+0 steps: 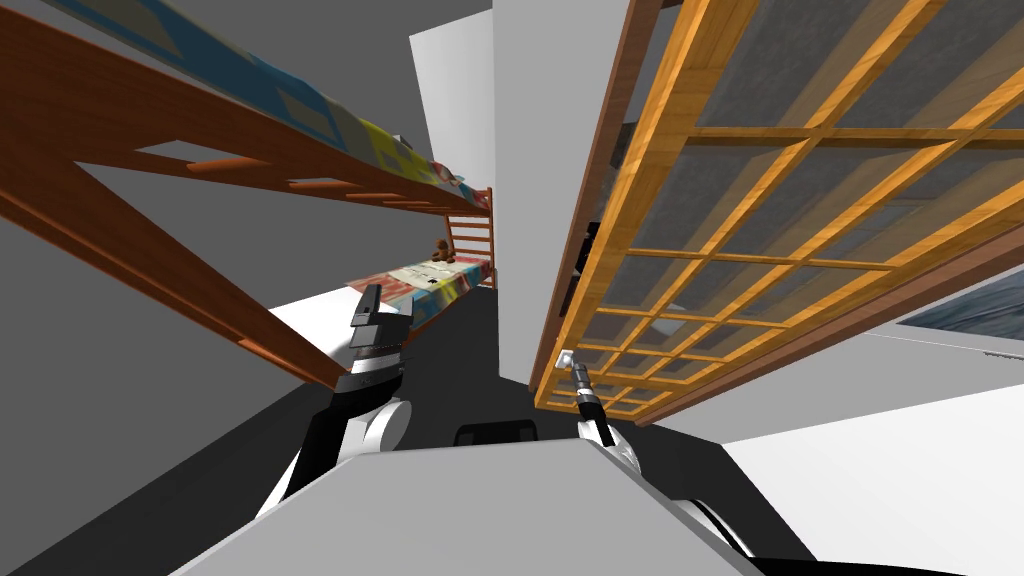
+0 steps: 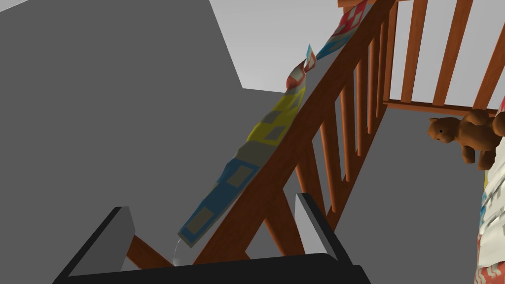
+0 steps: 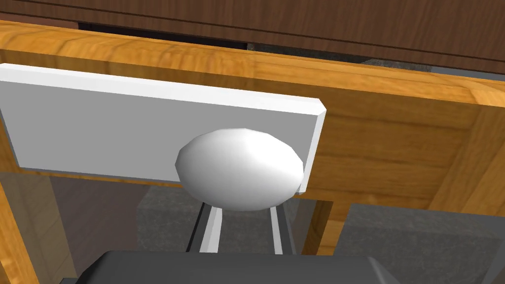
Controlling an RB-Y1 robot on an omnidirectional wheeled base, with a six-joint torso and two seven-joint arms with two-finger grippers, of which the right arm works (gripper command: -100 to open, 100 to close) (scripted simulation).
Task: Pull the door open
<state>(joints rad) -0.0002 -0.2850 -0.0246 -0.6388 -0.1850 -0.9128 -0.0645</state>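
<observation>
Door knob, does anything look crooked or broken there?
Nothing stands out. The knob sits whole on its white plate, the door shows sound wood and glass, and the right gripper is closed on the knob.

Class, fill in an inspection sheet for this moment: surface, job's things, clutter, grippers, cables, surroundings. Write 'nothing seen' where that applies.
Surface: dark grey floor.
Job's things: wooden door with glass panes; white knob on a white plate.
Clutter: teddy bear on the lower bunk.
Grippers: right gripper at the knob, fingers close together, tips hidden by it; left gripper open, raised toward the bunk bed.
Cables: nothing seen.
Surroundings: bunk bed with patchwork quilt; grey walls.
</observation>
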